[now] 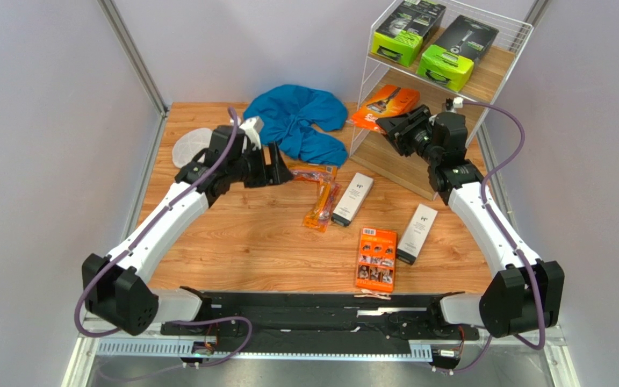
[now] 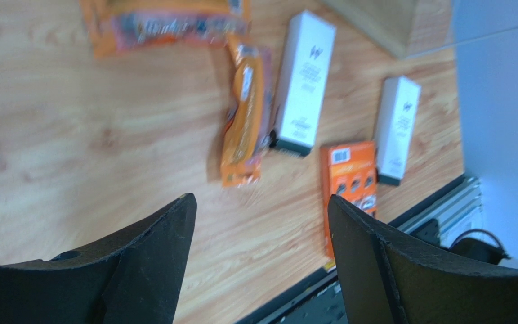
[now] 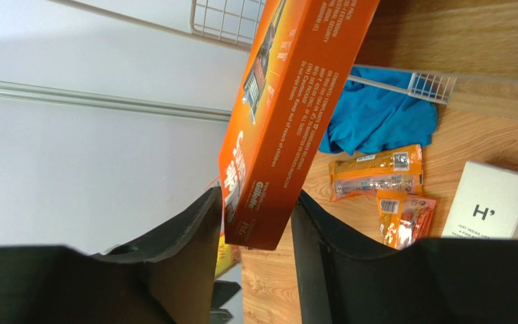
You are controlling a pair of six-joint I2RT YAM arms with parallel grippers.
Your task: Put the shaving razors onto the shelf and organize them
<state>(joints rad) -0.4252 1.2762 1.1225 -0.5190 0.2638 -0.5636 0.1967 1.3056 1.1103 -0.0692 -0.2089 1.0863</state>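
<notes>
Shaving razors are split between the tabletop (image 1: 232,234) and the shelf (image 1: 401,168).

At my far left a round white mesh pouch (image 1: 188,147) lies partly behind the left arm, so its outline is cut off. The left claw (image 1: 279,167) hangs over the wood-grain surface, its matte black fingers spread wide with nothing between them. Beside it a blue cloth (image 1: 301,121) lies crumpled in soft folds.

Next come two clear, orange-trimmed packs, the upper bag (image 1: 314,172) and the lower bag (image 1: 321,205). They are glossy and crinkled, and the left wrist view smears their print past reading. Just beside the lower one lies the first slim white box (image 1: 353,198), smooth cardboard with a dark end. Nearer the front edge is a flat orange carton (image 1: 376,258) showing a grid of small pictures. The second slim white box (image 1: 418,234) lies just to its right.

The shelf is thin white wire carrying light wooden boards. Two lime-green-and-black boxes, the left green box (image 1: 408,31) and the right green box (image 1: 454,52), sit side by side on the top board. At the middle board the right claw (image 1: 393,127) is pinching the end of a tilted orange carton (image 1: 385,105). I cannot tell whether the carton rests on the wood. In the right wrist view it covers part of the rack behind it.
</notes>
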